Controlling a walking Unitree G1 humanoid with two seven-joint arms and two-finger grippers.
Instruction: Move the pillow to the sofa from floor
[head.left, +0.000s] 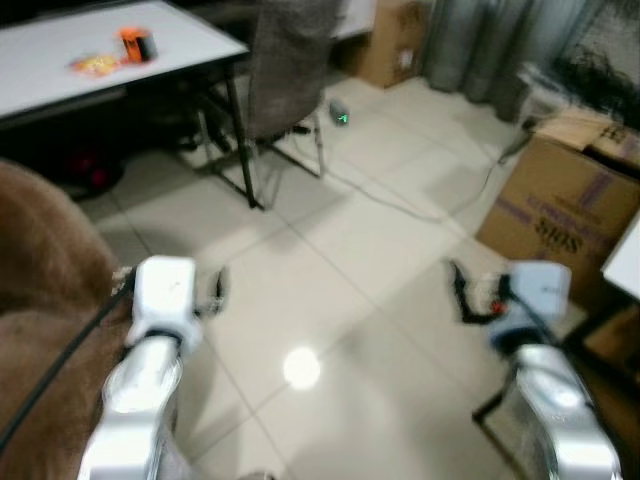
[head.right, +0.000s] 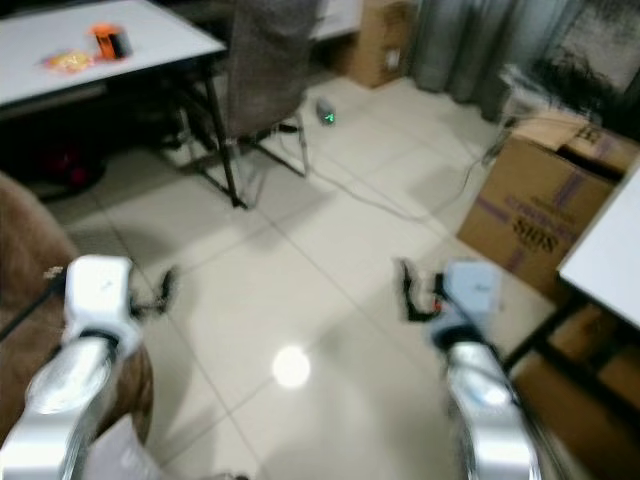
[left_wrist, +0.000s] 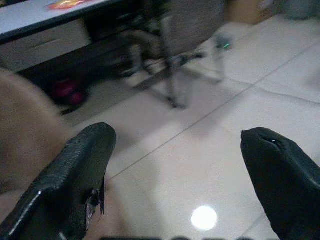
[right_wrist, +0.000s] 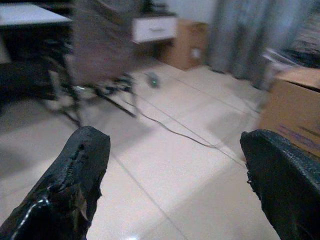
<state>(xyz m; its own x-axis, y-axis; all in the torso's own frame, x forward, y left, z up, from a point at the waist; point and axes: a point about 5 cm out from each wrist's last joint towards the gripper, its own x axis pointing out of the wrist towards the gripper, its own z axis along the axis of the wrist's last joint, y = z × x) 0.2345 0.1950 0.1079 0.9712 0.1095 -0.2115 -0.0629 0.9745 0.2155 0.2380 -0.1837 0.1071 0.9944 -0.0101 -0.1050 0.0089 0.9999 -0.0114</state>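
I have both grippers raised over the tile floor (head.left: 330, 270), fingers spread wide and holding nothing. The left gripper (left_wrist: 180, 175) hangs just beside the sofa (head.left: 45, 290), the brown mass at my left; the right gripper (right_wrist: 175, 185) is well apart from it, near a cardboard box (head.left: 565, 200). I cannot make out the pillow. Beyond the sofa stand a white table (head.left: 90, 45) and a chair (head.left: 285, 70).

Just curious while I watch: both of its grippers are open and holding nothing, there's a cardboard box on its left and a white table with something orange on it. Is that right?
Nearly. The cardboard box stands on the robot's right, not its left, as the left eye view shows. The rest holds: the left gripper and right gripper are open and hold nothing, and the white table bears an orange thing.
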